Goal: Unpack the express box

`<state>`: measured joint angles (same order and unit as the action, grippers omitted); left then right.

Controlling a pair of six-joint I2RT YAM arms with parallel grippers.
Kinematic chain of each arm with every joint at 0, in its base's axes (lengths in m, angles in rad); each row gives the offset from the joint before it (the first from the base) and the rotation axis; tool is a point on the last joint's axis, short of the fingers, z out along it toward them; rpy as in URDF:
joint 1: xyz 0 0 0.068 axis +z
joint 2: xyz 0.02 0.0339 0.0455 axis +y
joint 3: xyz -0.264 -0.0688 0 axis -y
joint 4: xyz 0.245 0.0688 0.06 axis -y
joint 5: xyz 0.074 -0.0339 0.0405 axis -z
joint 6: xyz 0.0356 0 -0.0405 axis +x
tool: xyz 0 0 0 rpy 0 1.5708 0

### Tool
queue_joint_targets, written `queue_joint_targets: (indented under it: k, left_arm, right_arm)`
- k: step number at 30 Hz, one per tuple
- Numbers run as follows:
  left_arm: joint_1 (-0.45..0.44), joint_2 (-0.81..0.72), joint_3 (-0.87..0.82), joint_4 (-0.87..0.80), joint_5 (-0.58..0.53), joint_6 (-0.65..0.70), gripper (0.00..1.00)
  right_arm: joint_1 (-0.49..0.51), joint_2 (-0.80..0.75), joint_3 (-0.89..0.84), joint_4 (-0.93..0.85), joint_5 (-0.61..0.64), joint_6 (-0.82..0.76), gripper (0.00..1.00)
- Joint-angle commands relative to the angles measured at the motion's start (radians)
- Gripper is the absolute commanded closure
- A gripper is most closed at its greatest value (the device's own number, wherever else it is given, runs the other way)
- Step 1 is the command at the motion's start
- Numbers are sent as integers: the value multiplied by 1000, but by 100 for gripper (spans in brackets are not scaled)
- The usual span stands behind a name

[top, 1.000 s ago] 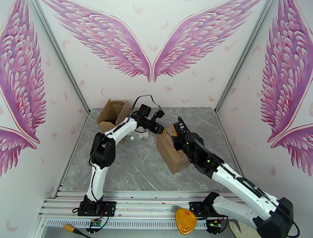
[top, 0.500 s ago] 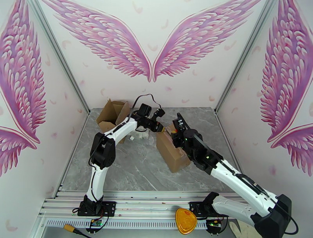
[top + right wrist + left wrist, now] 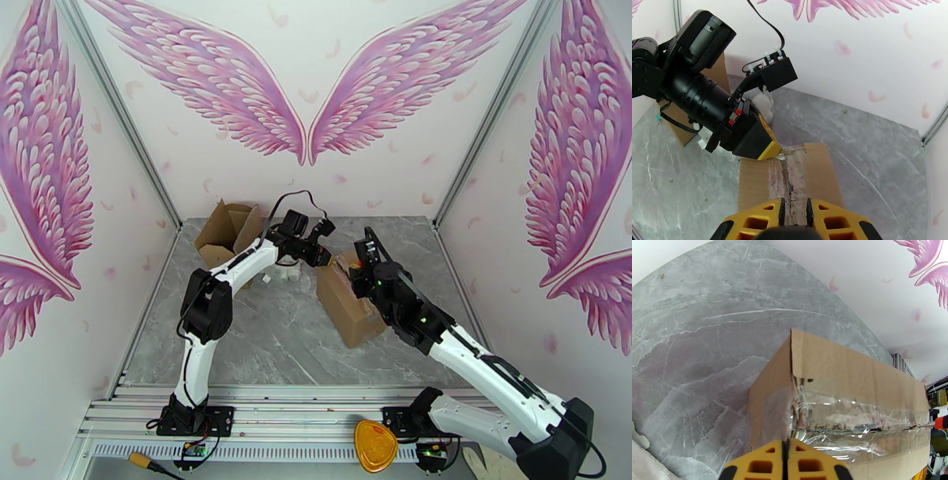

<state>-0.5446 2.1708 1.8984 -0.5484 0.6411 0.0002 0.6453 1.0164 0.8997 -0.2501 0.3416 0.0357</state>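
left claw (image 3: 786, 445) is sitting fully closed, tips pressed together right at the far end of the tape seam (image 3: 853, 425) on the express box (image 3: 347, 306). Can't tell whether it's actually pinching a tape edge or just poking at it.

right claw (image 3: 794, 206) is resting on the near end of the box top, jaws slightly parted and straddling the seam. It's holding a cutting tool, blade at the tape seam.

Box is lying around mid-table (image 3: 261, 339), a bit toward the right edge and skewed to the table edges. Flaps are down, and the tape is looking wrinkled and torn along the seam but not off.

Opened carton (image 3: 229, 229) is sitting in the far left corner, white padding (image 3: 282, 275) just beside it, between it and the box.

Step, as I'm reading it: opening the taped seam, early-to-mid task, contents not reachable yet.

Next move is calling for the right claw to work its blade along the seam while the left one is holding the box steady. Risks I'm expecting: box sliding or tipping if the hold is light, and tips skating over the glossy tape.
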Motion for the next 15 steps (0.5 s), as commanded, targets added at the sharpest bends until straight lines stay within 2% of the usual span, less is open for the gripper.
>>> queue_joint_targets:
  k: [1, 4, 8, 11, 15]
  left_arm:
    - [27, 1, -37, -21, -208, -9, 100]
    - [28, -6, -41, -14, -220, -9, 100]
    - [30, -9, -42, -8, -234, -9, 100]
    - [30, -16, -46, -8, -243, -11, 100]
    - [32, -20, -49, 1, -260, -15, 100]
  right_arm:
    - [4, -16, -8, -89, 9, 29, 100]
    - [4, -43, 7, -96, 7, 22, 100]
    - [4, -47, -70, -66, 10, 42, 100]
    - [4, -47, 1, -133, 4, 58, 100]
    - [4, -84, -66, -60, -2, 57, 100]
